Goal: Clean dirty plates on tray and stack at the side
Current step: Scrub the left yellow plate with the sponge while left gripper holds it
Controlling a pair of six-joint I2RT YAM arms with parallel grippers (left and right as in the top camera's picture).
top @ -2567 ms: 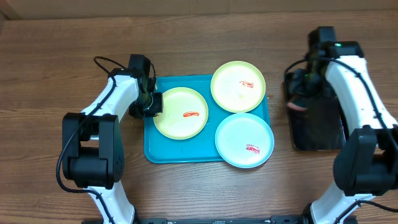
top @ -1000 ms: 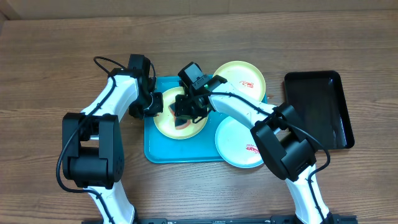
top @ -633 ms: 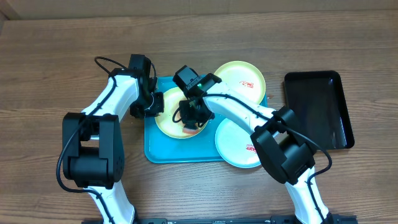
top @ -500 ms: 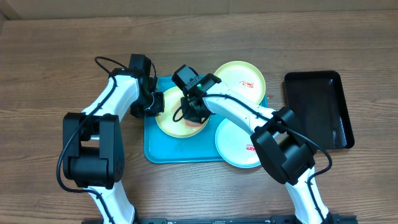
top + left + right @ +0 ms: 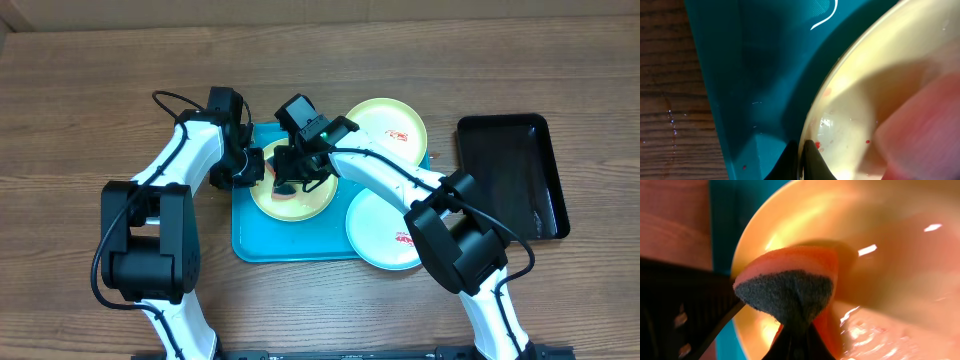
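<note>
The turquoise tray holds three plates. My left gripper is shut on the left rim of the left yellow-green plate; the left wrist view shows its jaws pinching that plate's rim over the tray. My right gripper is shut on an orange sponge with a dark scouring side and presses it on the same plate. A second yellow-green plate and the light blue plate each carry a red smear.
A narrow black tray lies on the wooden table to the right. The second yellow-green plate overhangs the turquoise tray's back right corner and the blue plate its front right corner. Small red specks dot the held plate's rim.
My right arm came from the black tray with the sponge to the left plate and rubbed across it. The plate's red smear no longer shows. My left gripper has stayed put.
</note>
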